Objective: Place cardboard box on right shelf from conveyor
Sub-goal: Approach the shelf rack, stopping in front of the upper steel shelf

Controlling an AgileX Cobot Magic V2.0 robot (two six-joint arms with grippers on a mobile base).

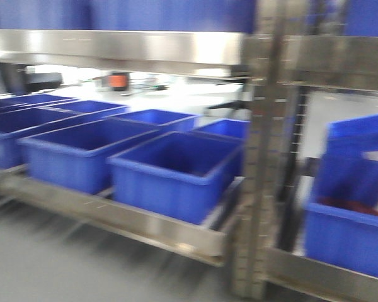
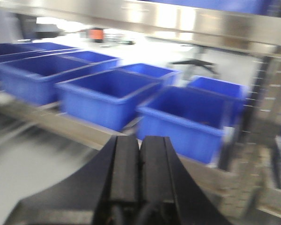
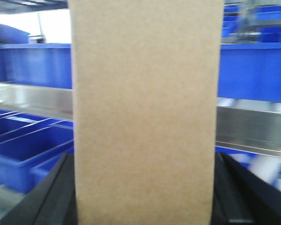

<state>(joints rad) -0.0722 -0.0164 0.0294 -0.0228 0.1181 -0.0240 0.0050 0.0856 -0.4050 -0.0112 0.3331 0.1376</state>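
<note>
Open-topped blue plastic bins are arranged in rows along the lower steel rack level. The nearest is set at the front edge, just beside a perforated steel upright. A further blue bin is seated to the right of that upright, with something reddish and blurred seen inside it, and a small orange item is visible far behind the rows.
</note>
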